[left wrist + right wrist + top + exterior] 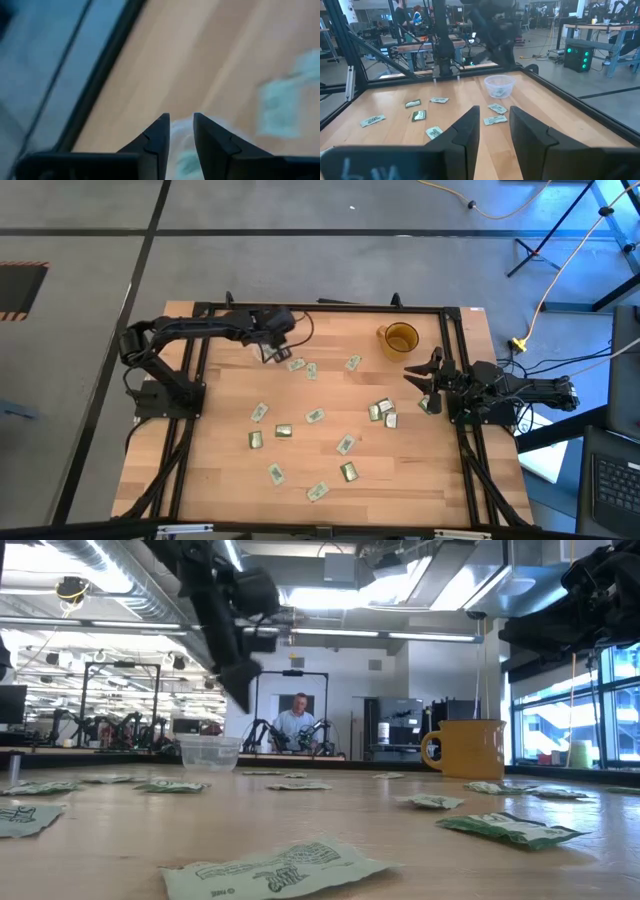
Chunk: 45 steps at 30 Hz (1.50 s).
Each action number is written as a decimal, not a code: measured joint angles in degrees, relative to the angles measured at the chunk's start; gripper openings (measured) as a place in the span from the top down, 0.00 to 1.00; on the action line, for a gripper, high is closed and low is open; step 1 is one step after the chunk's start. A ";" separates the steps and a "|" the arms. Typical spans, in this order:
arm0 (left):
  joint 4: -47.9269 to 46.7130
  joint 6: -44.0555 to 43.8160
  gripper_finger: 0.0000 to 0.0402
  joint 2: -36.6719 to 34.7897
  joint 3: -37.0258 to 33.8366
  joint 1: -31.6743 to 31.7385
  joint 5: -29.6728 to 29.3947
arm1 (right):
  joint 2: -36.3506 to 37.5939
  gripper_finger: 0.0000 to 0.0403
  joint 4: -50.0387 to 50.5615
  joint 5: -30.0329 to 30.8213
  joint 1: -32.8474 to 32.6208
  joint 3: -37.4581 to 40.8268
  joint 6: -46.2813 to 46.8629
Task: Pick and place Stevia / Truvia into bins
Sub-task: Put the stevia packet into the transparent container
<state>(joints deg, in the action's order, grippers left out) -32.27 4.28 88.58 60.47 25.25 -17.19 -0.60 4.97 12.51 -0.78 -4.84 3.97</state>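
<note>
**My left claw is over the clear cup, and lots of packets wait on the table**

Think of the wooden table (210, 480) from above as a clock. My left claw (269, 353) hangs at about 11 o'clock, right over the small round clear plastic cup (208, 752). I hold it there so a packet can fall straight into the cup and not onto the wood. Its two fingers (155, 137) are a little apart. I see something pale and green through the gap, but it is too blurry to say whether it is a packet or the cup below (I think nothing is pinched).

My right claw (420, 370) waits at about 3 o'clock, high by the table's edge, fingers spread and empty. It points in over the table, so it is ready to reach for a packet.

The small flat green and white paper packets (315, 417) lie spread out flat on the wood, from the middle down to 6 o'clock. A few lie just beside the clear cup. The yellow mug with a handle (400, 338) stands at about 1 o'clock, near my right claw, so that side can fill it.
</note>
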 joint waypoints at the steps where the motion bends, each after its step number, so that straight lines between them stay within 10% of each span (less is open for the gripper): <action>1: 1.56 1.77 0.80 0.00 0.08 -0.65 2.53 | 0.02 0.73 0.00 0.01 0.01 0.00 0.00; 11: 4.84 12.67 0.72 4.76 0.14 -8.91 6.64 | 0.02 0.73 0.02 0.01 0.00 0.00 -0.15; 23: -5.47 8.85 0.71 18.05 9.17 -9.46 6.78 | 0.02 0.73 0.02 0.00 0.02 0.00 0.00; 45: -7.75 0.85 0.80 21.88 8.48 -6.00 11.69 | 0.00 0.73 0.07 0.00 0.01 0.00 -0.15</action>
<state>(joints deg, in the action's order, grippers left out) -40.03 5.13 110.46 68.95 19.25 -5.50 -0.60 5.04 12.51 -0.76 -4.84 3.81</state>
